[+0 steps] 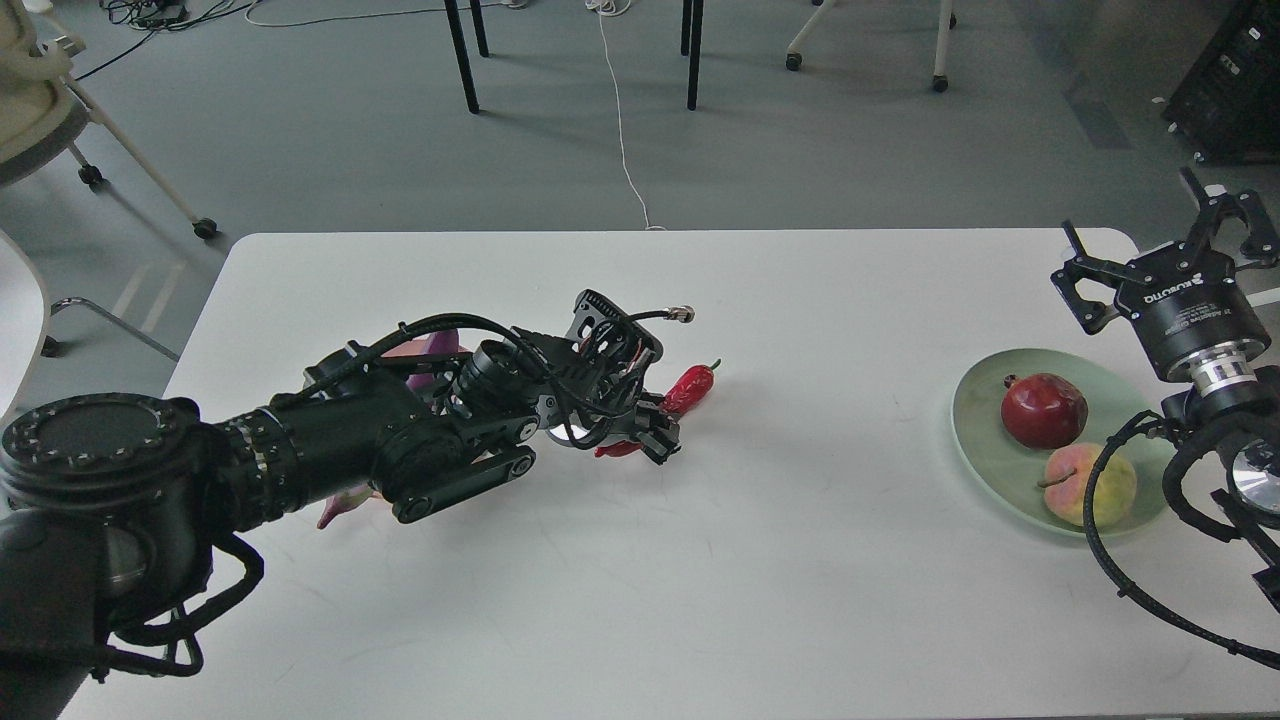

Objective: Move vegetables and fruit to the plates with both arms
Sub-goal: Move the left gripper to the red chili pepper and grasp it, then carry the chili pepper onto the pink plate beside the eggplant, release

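Observation:
My left gripper (655,438) is low over the table's middle, its fingers closed on the red chili pepper (690,388), which lies slanted with its green stem pointing far right. The pale pink plate (398,350) is mostly hidden under my left arm. The purple eggplant (436,346) lies on it, its calyx end (335,505) poking out near me. The pale green plate (972,405) at the right holds the pomegranate (1045,410) and the yellow-pink apple-like fruit (1092,486). My right gripper (1160,228) is open and empty, raised beyond the green plate.
The white table (800,560) ends at its far edge well beyond my left gripper. On the floor beyond are black table legs (460,55), a white cable (625,150) and a wheeled chair (60,110) at the far left.

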